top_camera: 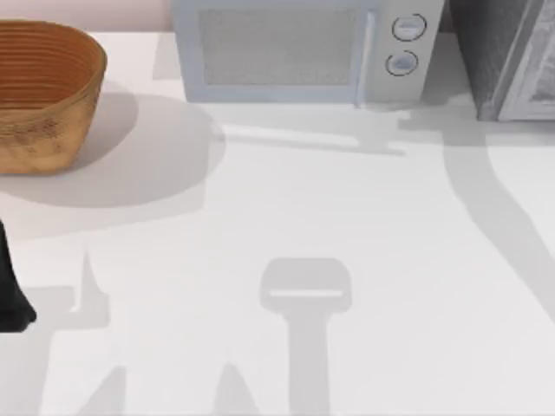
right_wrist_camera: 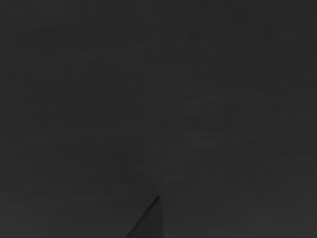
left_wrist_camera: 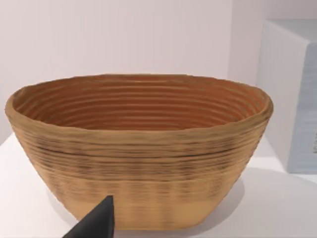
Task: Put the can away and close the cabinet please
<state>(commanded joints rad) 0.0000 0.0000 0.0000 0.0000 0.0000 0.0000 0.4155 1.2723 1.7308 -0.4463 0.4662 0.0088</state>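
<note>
The can is out of view. The grey cabinet (top_camera: 499,52) stands at the table's back right corner, cut off by the picture's edge, with a paler panel (top_camera: 542,74) beside its dark face. My left arm (top_camera: 12,290) shows as a dark shape at the table's left edge, in front of the wicker basket (top_camera: 43,91). In the left wrist view one dark fingertip (left_wrist_camera: 96,222) points at the basket (left_wrist_camera: 141,148), which looks empty inside. The right wrist view is dark.
A white microwave (top_camera: 303,48) stands at the back middle, its door shut, with its side (left_wrist_camera: 292,99) also seen past the basket. The white tabletop (top_camera: 286,217) carries only arm shadows in the middle and front.
</note>
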